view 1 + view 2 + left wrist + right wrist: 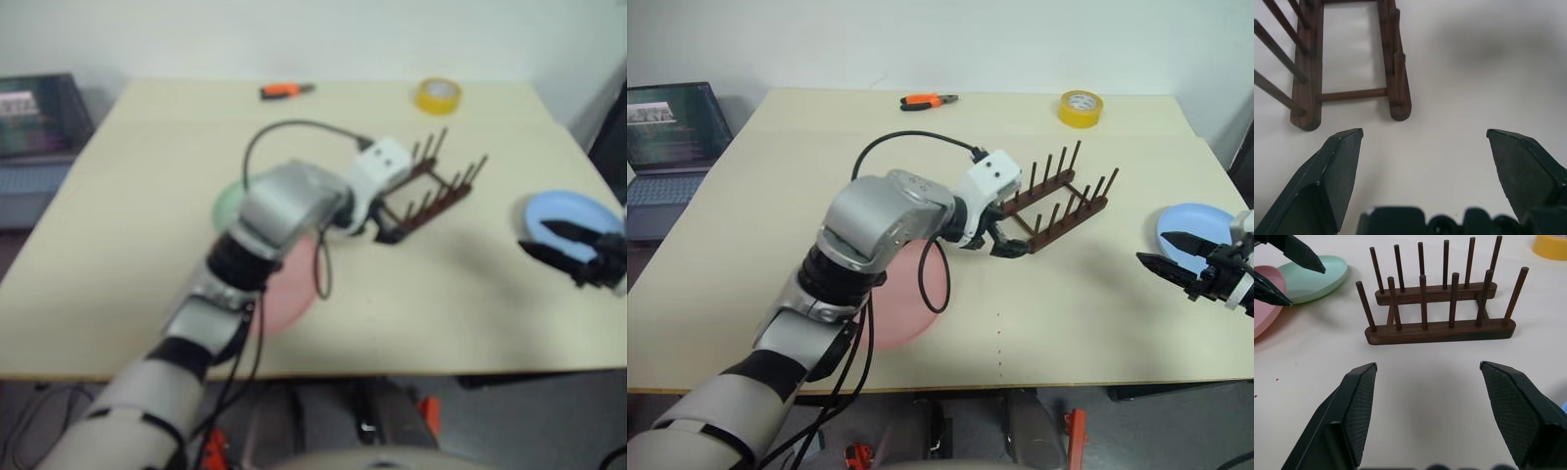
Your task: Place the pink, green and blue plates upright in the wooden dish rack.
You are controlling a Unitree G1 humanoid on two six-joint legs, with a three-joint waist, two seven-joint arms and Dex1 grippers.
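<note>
Both grippers gape wide, empty: left gripper (1007, 243) beside wooden dish rack (1058, 206), right gripper (1176, 262) apart.

No legible text, label, brand, number or sign anywhere, laptop screen (671, 122) at the table's (745, 255) far left edge shows content too small to read
</note>
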